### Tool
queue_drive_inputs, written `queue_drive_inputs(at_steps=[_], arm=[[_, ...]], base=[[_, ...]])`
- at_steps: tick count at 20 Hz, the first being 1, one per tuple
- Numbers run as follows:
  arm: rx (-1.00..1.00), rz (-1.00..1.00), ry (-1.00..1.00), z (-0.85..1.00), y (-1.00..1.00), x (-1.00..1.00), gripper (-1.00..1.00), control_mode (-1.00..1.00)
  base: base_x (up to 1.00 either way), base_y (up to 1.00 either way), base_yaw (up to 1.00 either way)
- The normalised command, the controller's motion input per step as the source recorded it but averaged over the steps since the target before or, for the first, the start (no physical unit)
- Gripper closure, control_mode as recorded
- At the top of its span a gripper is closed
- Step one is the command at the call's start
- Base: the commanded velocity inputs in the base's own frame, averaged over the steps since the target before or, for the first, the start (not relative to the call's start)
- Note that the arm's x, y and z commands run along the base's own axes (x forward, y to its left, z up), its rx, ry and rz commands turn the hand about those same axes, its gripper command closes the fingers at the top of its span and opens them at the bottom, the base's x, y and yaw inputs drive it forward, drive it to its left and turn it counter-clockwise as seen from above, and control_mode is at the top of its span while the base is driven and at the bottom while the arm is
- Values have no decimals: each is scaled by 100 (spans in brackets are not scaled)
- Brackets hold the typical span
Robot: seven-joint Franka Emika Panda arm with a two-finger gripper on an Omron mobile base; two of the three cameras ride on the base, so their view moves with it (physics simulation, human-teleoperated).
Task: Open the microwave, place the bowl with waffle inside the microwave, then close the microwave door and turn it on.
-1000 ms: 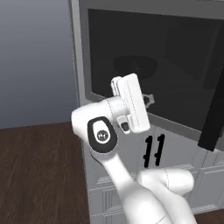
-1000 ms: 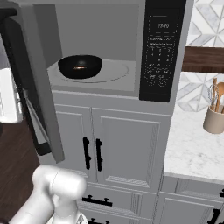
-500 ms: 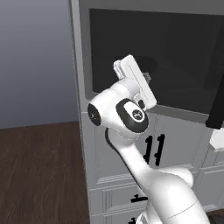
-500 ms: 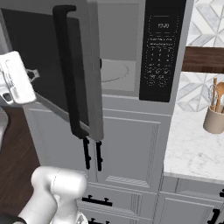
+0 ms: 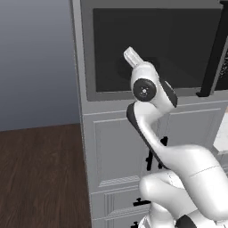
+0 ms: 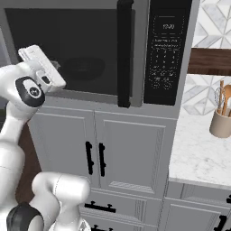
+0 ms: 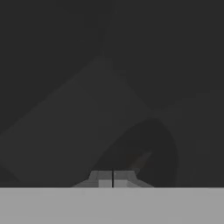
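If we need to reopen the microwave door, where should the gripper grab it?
Grip the long black vertical handle on the microwave door, beside the control panel. Come straight from the front, fingers either side: the bar appears to stand proud of the glass.

1. Our white arm (image 5: 156, 133) rises from the base, bends at a dark-capped elbow joint, and reaches forward and up.
2. Our wrist (image 6: 29, 90) sits high, with the hand angled forward.
3. Our gripper (image 7: 113, 177) is fully closed, its two dark finger tips pressed together with nothing between them.
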Motion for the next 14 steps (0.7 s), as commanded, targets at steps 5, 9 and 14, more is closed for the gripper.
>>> queue_drive_inputs(at_steps=[5,9,14], arm=[[1,19,20,-6,-7,53,100,-100],[22,16,7,-2,0,83,100,-100],[20,19,5,0,-50,44,100,-100]], base=[[0,0,0],[0,0,0],[0,0,0]])
